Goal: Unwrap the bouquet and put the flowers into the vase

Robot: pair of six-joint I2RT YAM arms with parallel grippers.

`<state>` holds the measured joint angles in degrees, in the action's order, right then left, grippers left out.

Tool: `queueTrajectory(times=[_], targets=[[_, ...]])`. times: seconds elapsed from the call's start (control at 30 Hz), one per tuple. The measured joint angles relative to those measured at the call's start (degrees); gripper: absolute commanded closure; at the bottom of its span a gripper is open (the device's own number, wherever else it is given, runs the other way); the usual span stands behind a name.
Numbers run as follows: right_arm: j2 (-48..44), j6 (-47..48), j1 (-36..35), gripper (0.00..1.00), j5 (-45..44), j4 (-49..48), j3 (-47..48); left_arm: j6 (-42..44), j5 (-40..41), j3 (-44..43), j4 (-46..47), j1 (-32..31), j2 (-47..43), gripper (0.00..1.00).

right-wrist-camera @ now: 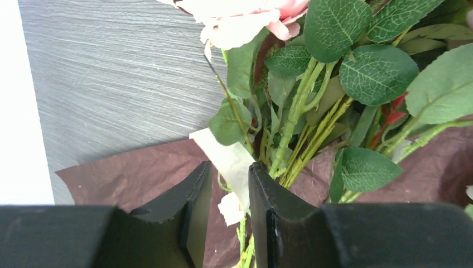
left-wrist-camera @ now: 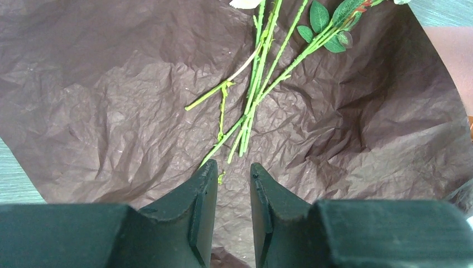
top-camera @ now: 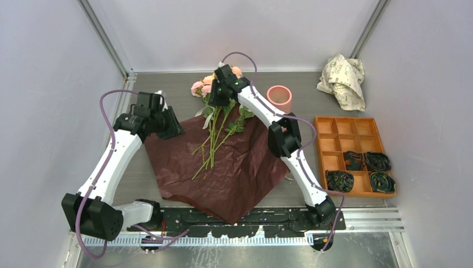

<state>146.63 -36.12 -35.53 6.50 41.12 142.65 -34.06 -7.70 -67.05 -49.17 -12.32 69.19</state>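
Right gripper (right-wrist-camera: pixel 230 164) straddling cream ribbon (right-wrist-camera: pixel 223 151), jaws narrow, hold uncertain: gather all flower stems (right-wrist-camera: pixel 295 123). Left gripper (left-wrist-camera: pixel 232 164) hovering ajar, empty.

Pink and peach flowers (top-camera: pixel 213 134) on thin green stems, lying flat on the opened bouquet's crinkly dark red paper (top-camera: pixel 240 178), blooms toward 12 o'clock and stem ends toward 7 o'clock, with the tall pink vase (top-camera: pixel 279 98) standing upright near the paper's 1 o'clock side.
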Motion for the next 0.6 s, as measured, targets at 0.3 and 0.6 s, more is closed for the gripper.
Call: queueTrajectory(times=[0.3, 0.6], targets=[[2.2, -2.1, 0.0, 0.67, -1.2, -3.9, -5.2, 0.0, 0.0, 0.9, -0.5, 0.0, -1.0, 0.71], [-2.2, -1.9, -0.3, 0.67, -5.4, -7.8, -15.8, 0.0, -0.1, 1.8, -0.5, 0.0, -1.4, 0.71]])
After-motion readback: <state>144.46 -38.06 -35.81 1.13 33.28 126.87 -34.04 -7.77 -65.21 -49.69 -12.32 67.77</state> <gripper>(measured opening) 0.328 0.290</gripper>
